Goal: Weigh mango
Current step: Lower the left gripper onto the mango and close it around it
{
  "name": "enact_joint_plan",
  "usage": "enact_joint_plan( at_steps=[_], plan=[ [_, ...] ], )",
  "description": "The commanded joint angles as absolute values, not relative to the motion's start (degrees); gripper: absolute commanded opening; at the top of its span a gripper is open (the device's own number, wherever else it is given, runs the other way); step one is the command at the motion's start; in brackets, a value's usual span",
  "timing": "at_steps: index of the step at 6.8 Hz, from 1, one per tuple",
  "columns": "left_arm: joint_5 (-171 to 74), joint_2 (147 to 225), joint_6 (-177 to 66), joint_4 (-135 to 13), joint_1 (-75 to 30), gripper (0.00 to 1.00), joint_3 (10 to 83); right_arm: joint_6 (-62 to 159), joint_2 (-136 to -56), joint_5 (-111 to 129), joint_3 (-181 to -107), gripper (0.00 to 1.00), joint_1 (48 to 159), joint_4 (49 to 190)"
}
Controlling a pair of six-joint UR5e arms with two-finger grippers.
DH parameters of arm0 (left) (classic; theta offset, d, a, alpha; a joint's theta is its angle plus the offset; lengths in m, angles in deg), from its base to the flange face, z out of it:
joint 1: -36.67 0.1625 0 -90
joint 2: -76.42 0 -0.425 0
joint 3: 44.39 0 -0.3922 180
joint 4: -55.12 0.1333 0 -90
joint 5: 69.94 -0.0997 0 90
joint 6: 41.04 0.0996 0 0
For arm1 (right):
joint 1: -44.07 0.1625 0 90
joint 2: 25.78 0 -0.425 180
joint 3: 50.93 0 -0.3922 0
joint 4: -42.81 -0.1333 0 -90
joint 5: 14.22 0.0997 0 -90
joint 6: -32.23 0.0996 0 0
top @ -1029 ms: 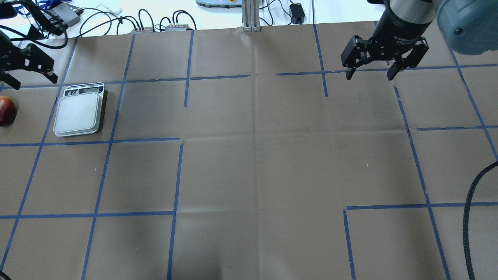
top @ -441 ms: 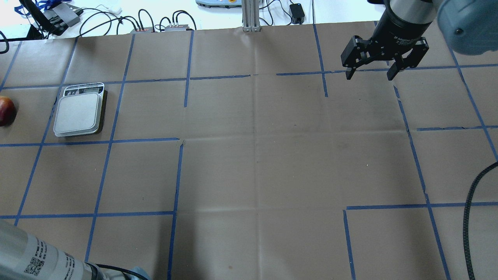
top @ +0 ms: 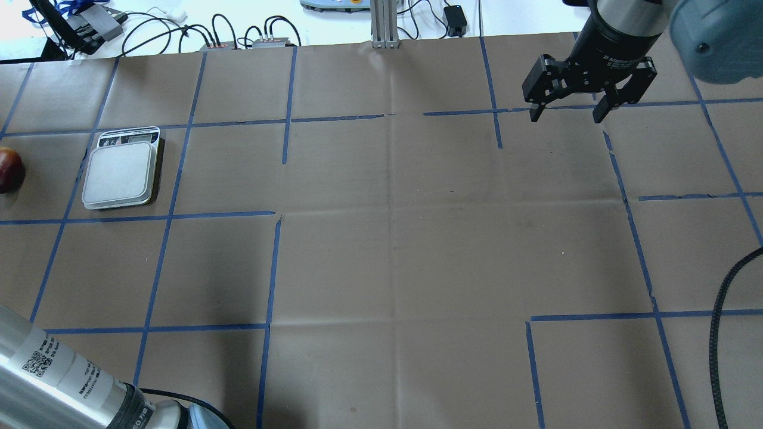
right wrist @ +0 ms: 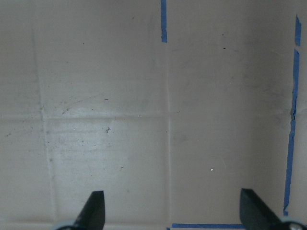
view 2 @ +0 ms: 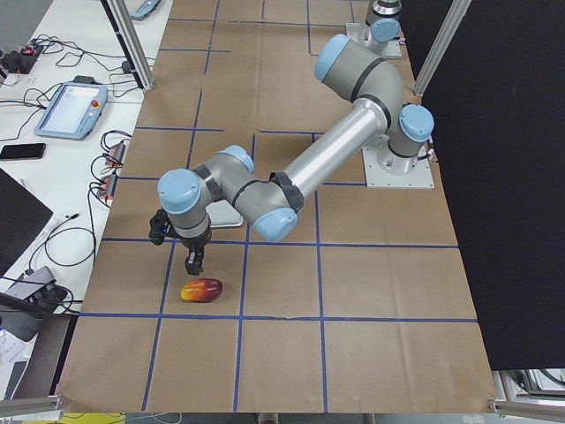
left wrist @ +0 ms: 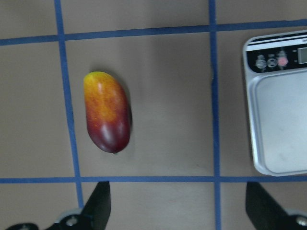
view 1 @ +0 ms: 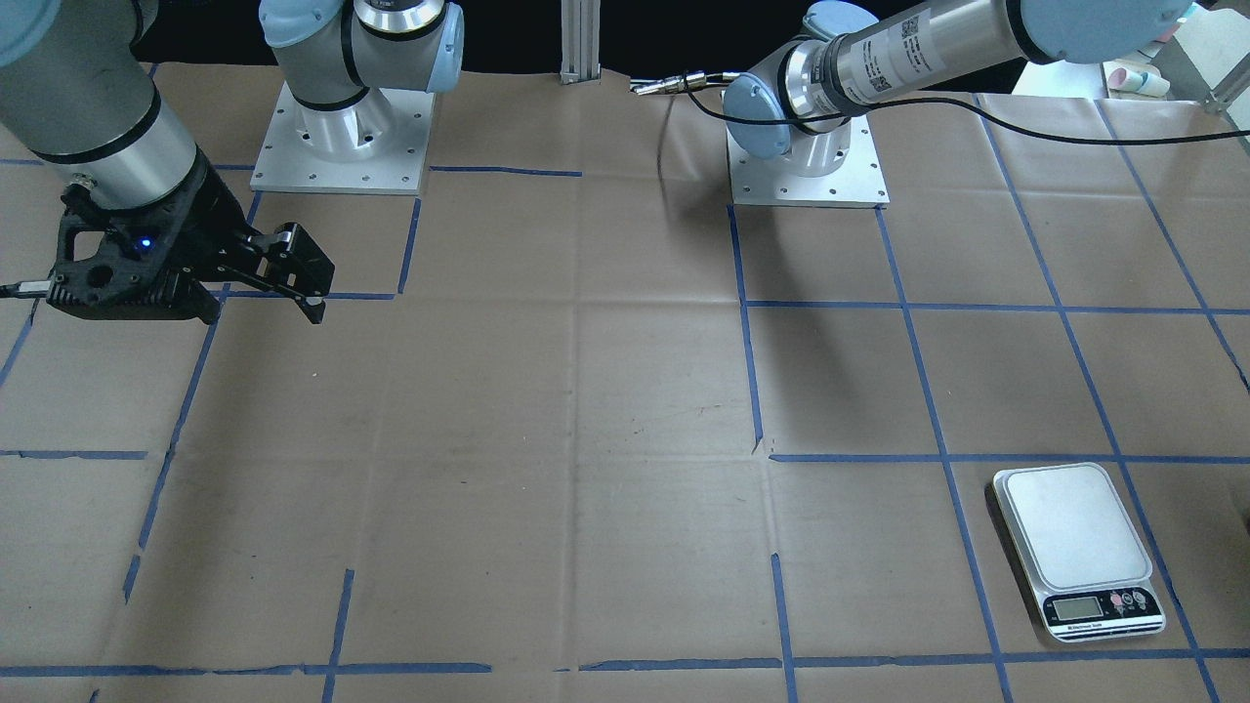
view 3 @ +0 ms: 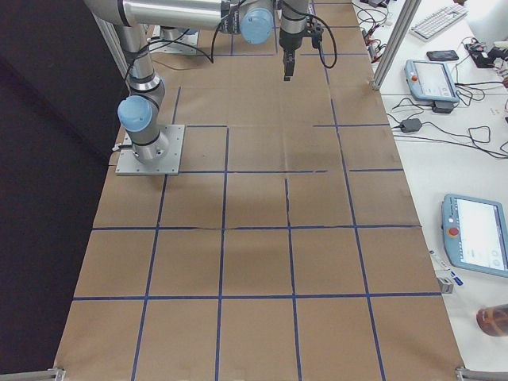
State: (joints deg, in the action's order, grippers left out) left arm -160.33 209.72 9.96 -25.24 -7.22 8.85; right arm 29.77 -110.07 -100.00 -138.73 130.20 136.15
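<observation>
The mango (left wrist: 107,112) is dark red shading to orange-yellow and lies on the brown paper to the left of the scale (left wrist: 280,124). It also shows at the left edge of the overhead view (top: 9,170) and in the exterior left view (view 2: 201,289). The scale (top: 119,176) has a bare platform. My left gripper (left wrist: 180,213) is open and empty, hanging above the table close to the mango, with the mango ahead of its left finger. It also shows in the exterior left view (view 2: 177,250). My right gripper (top: 565,114) is open and empty over the far right of the table.
The table is brown paper with blue tape lines (top: 271,268). The left arm's forearm (top: 53,375) crosses the overhead view's bottom left corner. A black cable (top: 718,333) runs along the right edge. Cables and boxes (top: 238,36) lie beyond the far edge.
My left gripper has left the overhead view's upper left, and the left forearm has come in at the bottom left. The mango, the scale and my right gripper have stayed put.
</observation>
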Motion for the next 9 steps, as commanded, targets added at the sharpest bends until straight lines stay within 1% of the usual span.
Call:
enact_joint_plan(
  at_steps=[1, 6, 9],
  plan=[
    [-159.85, 213.17, 11.70, -25.13, -5.70, 0.99, 7.56, 29.77, -110.07, -100.00, -138.73, 1.00, 130.20, 136.15],
    [-159.94, 220.64, 11.17, -19.25, -6.05, 0.99, 7.21, 29.77, -110.07, -100.00, -138.73, 1.00, 130.20, 136.15],
    [-159.94, 222.93, 11.08, -18.53, -6.14, 0.99, 6.68, 29.85, -110.07, -100.00, -138.73, 1.00, 130.20, 136.15]
  ],
)
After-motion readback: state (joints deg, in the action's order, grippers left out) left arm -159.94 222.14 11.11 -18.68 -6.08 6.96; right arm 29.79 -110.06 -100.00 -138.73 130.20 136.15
